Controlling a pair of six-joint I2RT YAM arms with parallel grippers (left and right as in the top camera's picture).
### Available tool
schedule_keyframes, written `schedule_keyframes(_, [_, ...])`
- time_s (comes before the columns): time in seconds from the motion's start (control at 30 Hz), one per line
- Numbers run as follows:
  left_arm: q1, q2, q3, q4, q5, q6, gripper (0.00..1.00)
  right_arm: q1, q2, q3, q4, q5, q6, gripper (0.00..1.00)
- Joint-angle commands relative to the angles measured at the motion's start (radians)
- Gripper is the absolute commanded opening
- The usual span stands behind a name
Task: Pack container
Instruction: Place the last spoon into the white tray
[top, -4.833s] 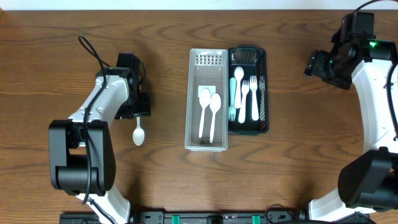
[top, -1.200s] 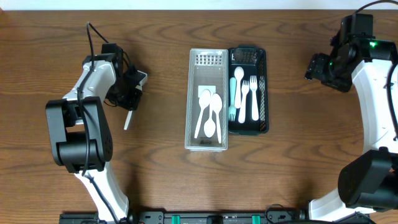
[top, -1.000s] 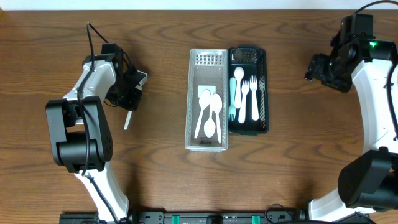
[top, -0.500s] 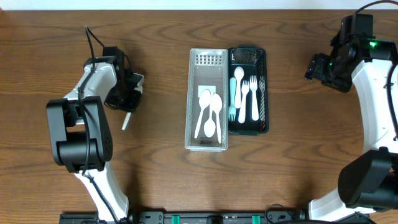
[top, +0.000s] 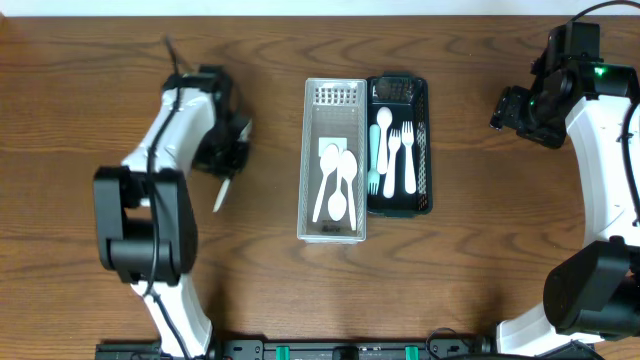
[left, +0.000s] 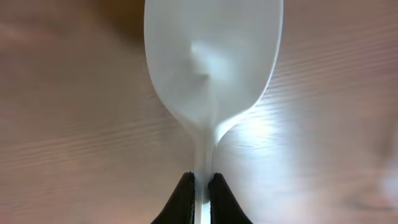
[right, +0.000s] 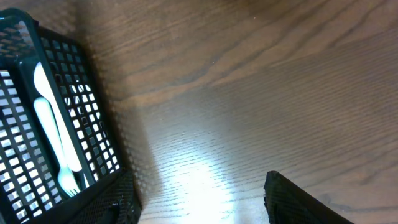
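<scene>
Left gripper (left: 200, 193) pinches spoon (left: 211, 68) handle tight, left of white tray (top: 309, 150); right gripper (right: 199, 205) spread, empty. Narrow pinch may let spoon swivel and miss tray.

- Brown wooden worktop (top: 470, 250): streaked wood-grain pattern.
- White plastic spoon (left: 211, 68): plain, glossy white.
- Pale grey rectangular plastic tray (top: 332, 238): slotted end; white spoons (top: 340, 195) inside.
- Black plastic mesh basket (top: 428, 150): grid pattern; white cutlery (top: 408, 160), one mint-green utensil (top: 374, 170).
- Robot arms (top: 605, 160): white shells, black joints.

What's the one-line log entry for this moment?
left jaws: shut on white plastic spoon | right jaws: open | white mesh tray: three spoons inside
</scene>
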Motion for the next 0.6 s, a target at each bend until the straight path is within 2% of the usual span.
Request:
schedule_keyframes(0.0, [-0.113,-0.154,0.123,-0.026,-0.004,-0.088,0.06,-0.005,-0.002,0.006,-0.002,0.003,-0.016,0.71])
schedule_keyframes(0.1, [-0.207,-0.232,0.154,0.013,-0.004,-0.145,0.06,-0.005,-0.002,0.006,-0.002,0.003,-0.015,0.71])
schedule_keyframes(0.17, [-0.265,-0.264,0.154,0.052,-0.004,-0.232,0.06,-0.005,-0.002,0.006,-0.002,0.003,-0.015,0.71])
schedule_keyframes(0.37, [-0.392,-0.240,0.102,0.147,-0.004,-0.434,0.06,-0.005,-0.002,0.006,0.003,0.003,-0.015,0.71])
schedule_keyframes(0.57, [-0.459,-0.136,0.062,0.231,-0.004,-0.444,0.07,-0.003,-0.002,0.006,0.007,0.003,-0.016,0.71])
